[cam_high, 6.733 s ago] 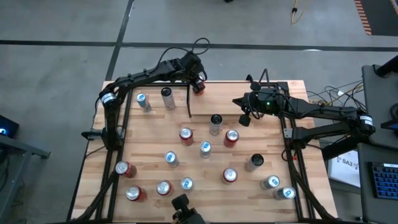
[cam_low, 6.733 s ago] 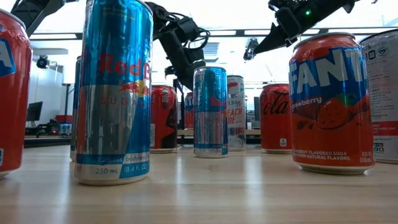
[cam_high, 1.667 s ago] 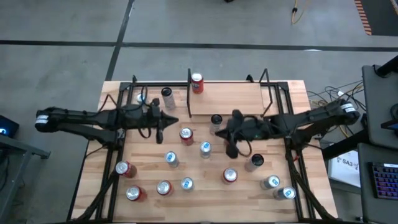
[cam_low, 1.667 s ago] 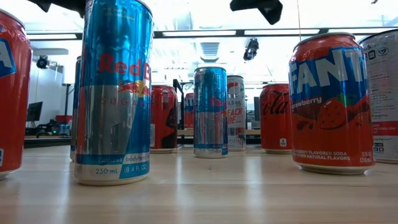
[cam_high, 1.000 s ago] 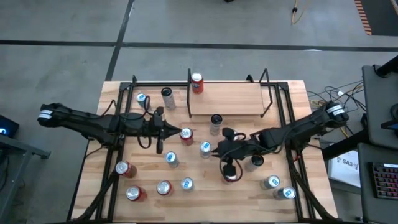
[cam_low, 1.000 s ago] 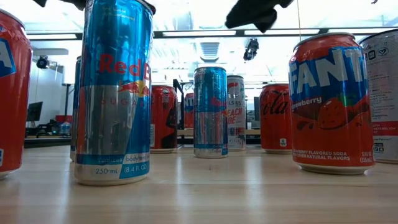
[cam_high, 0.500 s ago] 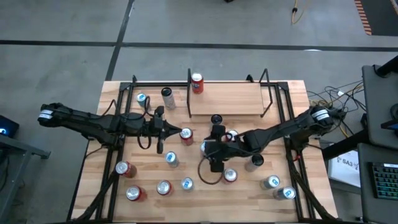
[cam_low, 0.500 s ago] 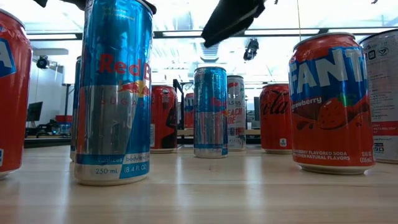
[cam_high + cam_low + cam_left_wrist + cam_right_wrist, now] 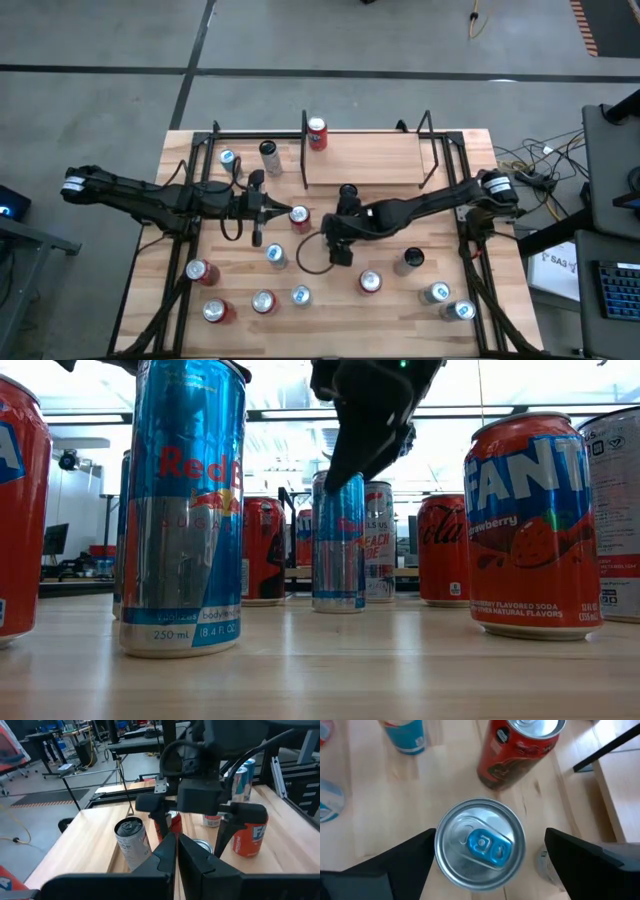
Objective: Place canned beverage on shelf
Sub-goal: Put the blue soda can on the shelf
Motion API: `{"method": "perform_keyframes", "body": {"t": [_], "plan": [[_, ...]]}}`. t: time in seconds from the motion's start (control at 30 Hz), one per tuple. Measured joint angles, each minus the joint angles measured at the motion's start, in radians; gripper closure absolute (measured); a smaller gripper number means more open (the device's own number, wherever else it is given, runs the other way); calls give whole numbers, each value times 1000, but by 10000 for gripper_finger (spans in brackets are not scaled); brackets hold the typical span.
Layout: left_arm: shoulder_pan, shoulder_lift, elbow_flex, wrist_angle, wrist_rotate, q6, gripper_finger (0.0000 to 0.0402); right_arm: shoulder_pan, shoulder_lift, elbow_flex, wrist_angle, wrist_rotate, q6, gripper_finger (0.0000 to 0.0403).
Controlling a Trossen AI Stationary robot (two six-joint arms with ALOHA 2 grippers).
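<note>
The right gripper [image 9: 485, 865] has reached in from the table's 3 o'clock side and spread its fingers wide above a slim blue-tabbed can [image 9: 480, 847] near the centre, so a grasp looks imminent. The left gripper [image 9: 255, 208], pressed together and empty, waits at 9 o'clock. The shelf [image 9: 365, 160] stands at 12 o'clock, one red can [image 9: 317, 132] on its corner. Beyond lie the butcher-block tabletop [image 9: 420, 315] and grey floor [image 9: 100, 40].

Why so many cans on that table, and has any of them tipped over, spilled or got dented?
Nothing stands out. Every can in sight stands upright on the table, with no spill or dent showing. One red can stands on the shelf. The right pincer hangs open over a blue-tabbed can.
</note>
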State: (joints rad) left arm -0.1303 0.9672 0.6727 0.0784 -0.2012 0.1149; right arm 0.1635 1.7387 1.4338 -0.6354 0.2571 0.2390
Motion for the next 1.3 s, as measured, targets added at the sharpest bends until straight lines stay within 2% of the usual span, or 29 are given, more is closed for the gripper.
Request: {"method": "perform_keyframes", "body": {"t": [0.17,0.3,0.5,0.6,0.87,1.1,1.17,1.3], "plan": [[1,0,0,15,-1,68,402,-12,15,-1,17,-31,-1,47],[1,0,0,55,-26,119,402,-14,27,-1,44,-30,-5,67],[1,-10,37,51,-100,165,402,-18,45,-1,49,-31,22,139],[1,-11,54,47,-106,165,402,-18,45,0,43,-31,32,177],[1,-13,67,37,-107,191,402,-18,-6,5,20,-33,26,177],[1,-16,74,42,-114,242,402,-20,-98,135,-36,-21,56,177],[1,-18,74,45,-128,244,402,-26,-115,190,-67,23,49,177],[1,-21,74,28,-161,245,402,-60,-143,309,-182,178,36,177]]}}
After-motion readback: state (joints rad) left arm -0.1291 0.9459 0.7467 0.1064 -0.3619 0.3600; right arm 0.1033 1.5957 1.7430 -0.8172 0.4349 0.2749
